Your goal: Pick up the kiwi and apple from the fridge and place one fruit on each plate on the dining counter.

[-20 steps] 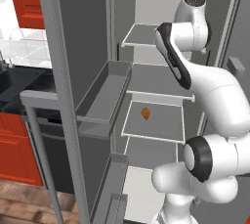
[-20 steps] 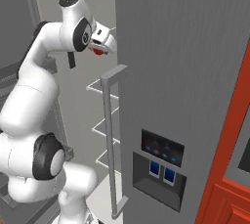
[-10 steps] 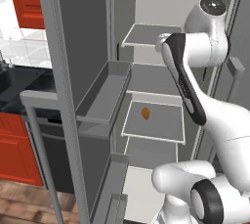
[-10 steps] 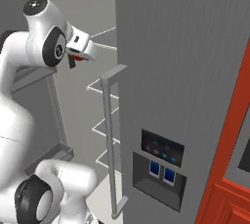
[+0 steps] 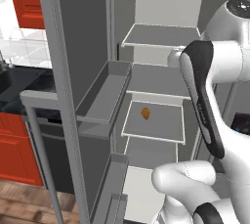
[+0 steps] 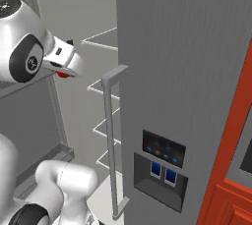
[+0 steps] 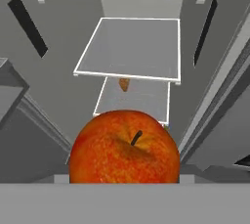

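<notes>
Hand view: the apple (image 7: 125,147) is being held by the tool at lower centre, clear of the fridge (image 5: 161,78) shelves; withdrawal should be kept straight, avoiding the door.

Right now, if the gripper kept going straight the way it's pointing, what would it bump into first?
The apple sits right in front of the gripper. Past it, the line runs down over the fridge shelves toward the orange-brown lump; depth is hard to judge.

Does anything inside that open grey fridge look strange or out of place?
Not much. A small orange-brown lump sits alone on a pale middle shelf. The shiny red apple sits close before the hand camera, apparently held.
</notes>
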